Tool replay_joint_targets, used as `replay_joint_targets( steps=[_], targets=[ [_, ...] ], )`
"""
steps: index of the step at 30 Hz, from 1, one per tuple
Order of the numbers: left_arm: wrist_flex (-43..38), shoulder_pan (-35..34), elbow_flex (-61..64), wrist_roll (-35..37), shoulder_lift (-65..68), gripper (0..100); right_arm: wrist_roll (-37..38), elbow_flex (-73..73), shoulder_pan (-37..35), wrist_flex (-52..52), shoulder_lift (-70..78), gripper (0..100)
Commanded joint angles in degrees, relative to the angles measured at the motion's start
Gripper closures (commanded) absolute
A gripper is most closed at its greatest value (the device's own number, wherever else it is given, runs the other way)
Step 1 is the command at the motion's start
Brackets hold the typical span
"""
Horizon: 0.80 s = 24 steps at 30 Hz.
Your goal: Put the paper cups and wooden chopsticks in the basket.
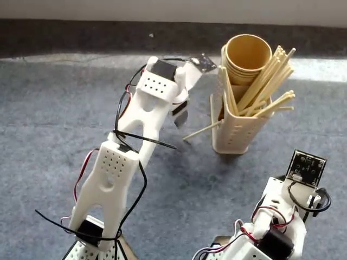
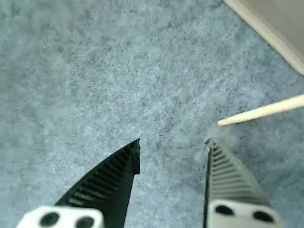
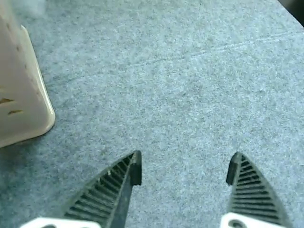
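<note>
Since the paper cups (image 1: 248,51) and wooden chopsticks (image 1: 267,86) stand nested in the upright basket (image 1: 234,135), the left pincer (image 2: 173,142) gapes empty beside one chopstick (image 2: 262,112) poking out through the basket's side, and the right pincer (image 3: 185,161) gapes likewise above the carpet (image 3: 190,71) near its base.

The right gripper (image 3: 185,168) is hanging over grey-blue carpet (image 3: 190,71), its two black ribbed fingers (image 3: 118,185) spreading wide apart with nothing but carpet showing between them. A cream basket (image 3: 19,85) is standing on the carpet to the gripper's left and a little farther out, well apart from the fingers, showing a rounded lower corner and two small dark slits (image 3: 9,107) in its wall.
</note>
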Motion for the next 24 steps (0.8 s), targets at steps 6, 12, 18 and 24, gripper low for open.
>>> replay_joint_targets(
  steps=[6, 12, 18, 24],
  targets=[
    [0.6, 2.5, 15.3, -26.7, -9.8, 74, 0.5, -0.2, 0.4, -0.5, -0.4, 71.0],
    [0.0, 8.5, 23.3, -30.5, -17.4, 74, 0.4, -0.2, 0.4, -0.5, -0.4, 71.0],
    [-6.4, 11.1, 23.5, -23.9, -17.7, 74, 0.4, -0.2, 0.4, -0.4, -0.4, 71.0],
    [-9.6, 6.5, 23.5, -18.0, -17.7, 77, 0.5, -0.2, 0.4, -0.4, -0.4, 71.0]
  ],
)
